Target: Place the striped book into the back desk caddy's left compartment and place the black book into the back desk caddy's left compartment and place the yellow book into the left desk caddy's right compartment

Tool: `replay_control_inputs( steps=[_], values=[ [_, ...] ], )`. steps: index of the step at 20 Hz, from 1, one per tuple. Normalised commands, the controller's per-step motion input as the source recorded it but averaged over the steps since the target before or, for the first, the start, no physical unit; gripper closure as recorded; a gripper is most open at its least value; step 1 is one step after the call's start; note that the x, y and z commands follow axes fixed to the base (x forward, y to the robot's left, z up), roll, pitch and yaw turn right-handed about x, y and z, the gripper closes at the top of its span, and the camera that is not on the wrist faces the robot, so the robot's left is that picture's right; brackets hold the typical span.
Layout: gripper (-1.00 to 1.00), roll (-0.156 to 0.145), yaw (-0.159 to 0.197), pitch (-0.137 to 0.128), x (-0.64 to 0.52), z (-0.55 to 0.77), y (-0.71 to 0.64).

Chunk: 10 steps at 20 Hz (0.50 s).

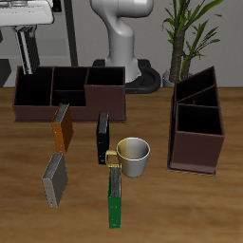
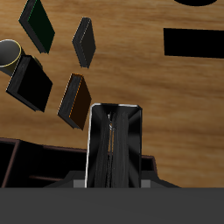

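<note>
My gripper (image 1: 28, 47) hangs above the end compartment of the back desk caddy (image 1: 71, 106), shut on the striped book (image 1: 28, 60). In the wrist view that book (image 2: 114, 140) is dark with pale edges and a thin line down its middle, and it stands upright between the fingers over the caddy (image 2: 17, 150). The black book (image 1: 102, 138) lies on the table in front of the caddy, next to the mug. The yellow book (image 1: 63, 125), orange-brown, lies just before the caddy's front wall. The left desk caddy (image 1: 196, 142) stands apart at the table's side.
A white mug (image 1: 134, 157) stands mid-table. A grey book (image 1: 54, 180) and a green book (image 1: 115, 196) lie nearer the front edge. A potted plant (image 1: 180, 38) and the robot's base (image 1: 123, 43) are at the back.
</note>
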Motion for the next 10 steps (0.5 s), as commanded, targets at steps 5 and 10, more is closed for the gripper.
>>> replay_control_inputs(
  steps=[5,10],
  values=[
    [1.0,-0.021,-0.034,-0.017,-0.2,-0.18,-0.58],
    [1.0,-0.057,-0.06,-0.01,-0.22,-0.27,-0.34]
  ],
)
